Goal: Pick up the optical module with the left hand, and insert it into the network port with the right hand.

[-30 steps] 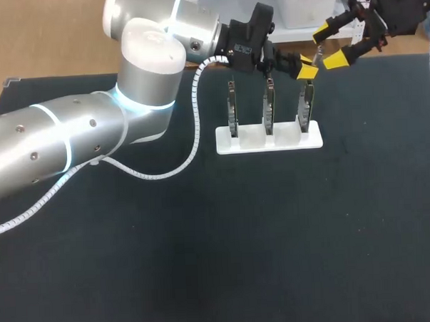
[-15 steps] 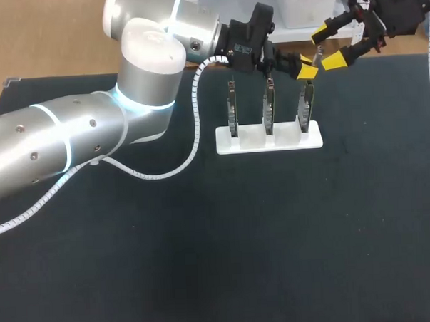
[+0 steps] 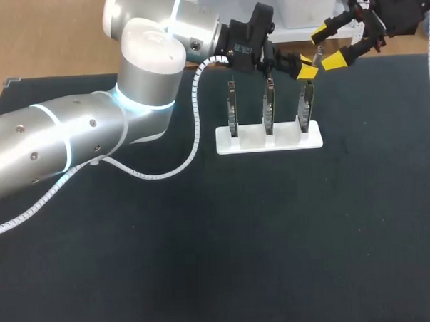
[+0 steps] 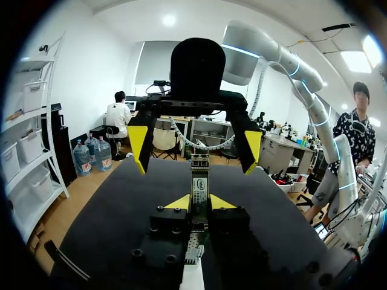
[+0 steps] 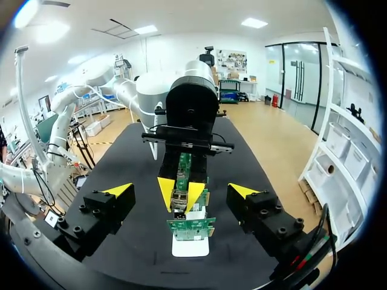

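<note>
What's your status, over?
Left gripper shut on optical module, held clear of white rack. Right gripper open, facing it. Module between them.

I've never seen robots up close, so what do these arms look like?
The left arm is rounded silver tubing with glowing pale rings and a white spiral cable. The left tool and right tool are black with yellow wedge tips.

We work in a robotics lab; left arm (image 3: 71, 139), right arm (image 3: 397, 7), dark table (image 3: 275, 237); white rack (image 3: 268, 139) holding circuit boards (image 3: 268, 105).
</note>
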